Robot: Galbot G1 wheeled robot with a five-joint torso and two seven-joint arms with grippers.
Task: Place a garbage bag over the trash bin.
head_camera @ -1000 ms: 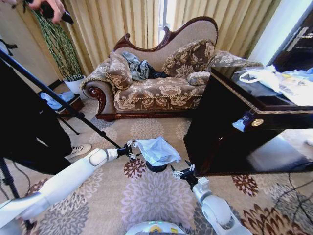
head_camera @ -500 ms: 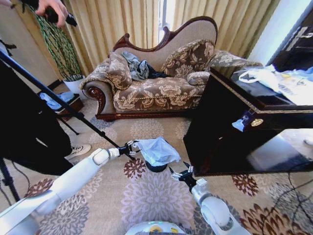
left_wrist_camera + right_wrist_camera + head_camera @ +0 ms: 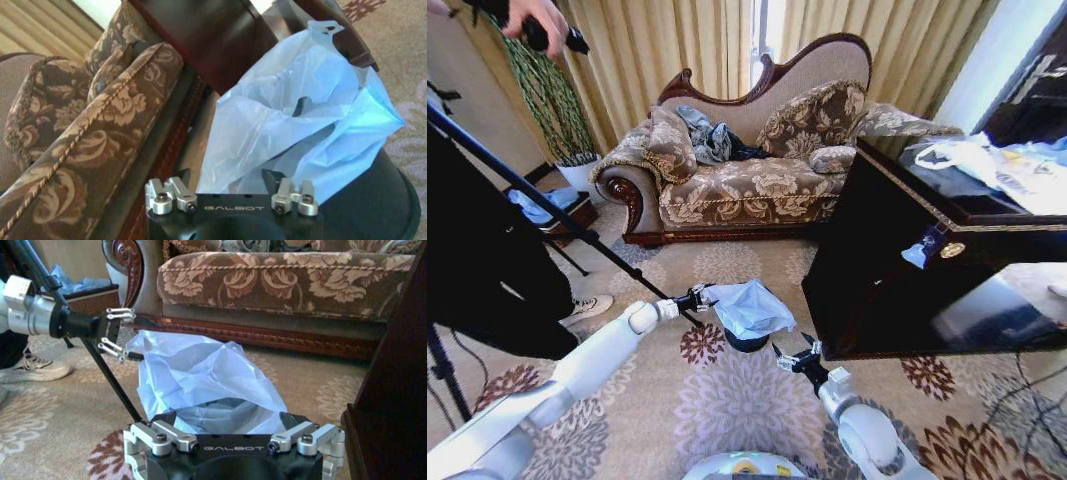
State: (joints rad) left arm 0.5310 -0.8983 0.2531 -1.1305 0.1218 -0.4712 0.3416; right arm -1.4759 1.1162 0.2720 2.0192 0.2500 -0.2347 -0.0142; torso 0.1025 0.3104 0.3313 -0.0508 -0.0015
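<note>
Garbage bag (image 3: 748, 308): pale blue, crinkled, heaped over the top of the trash bin (image 3: 747, 343) on the patterned carpet (image 3: 727, 400), between sofa (image 3: 737, 180) and robot base. Bag mouth loosely open in right wrist view (image 3: 200, 377); lower edge hangs over the near rim. Only the bin's black lower part visible under the plastic in head view; dark wall seen beside the bag in left wrist view (image 3: 393, 200).

Left gripper (image 3: 698, 296): at the bag's left edge, arm stretched out low over the carpet. Fingers spread in right wrist view (image 3: 130, 337), tips just at the plastic's edge; nothing clamped between them as far as visible. Bag directly ahead of the fingers in left wrist view (image 3: 293, 125).

Right gripper (image 3: 793, 356): near side of the bin, slightly right, close to the bag but apart from it. Fingers spread wide, nothing held.

Surroundings: dark wooden table (image 3: 927, 260) right of the bin, white plastic bags (image 3: 987, 165) on top. Black tripod leg (image 3: 547, 205) slanting down toward the bin's left side. Tan curtains (image 3: 657, 50) behind the sofa.
</note>
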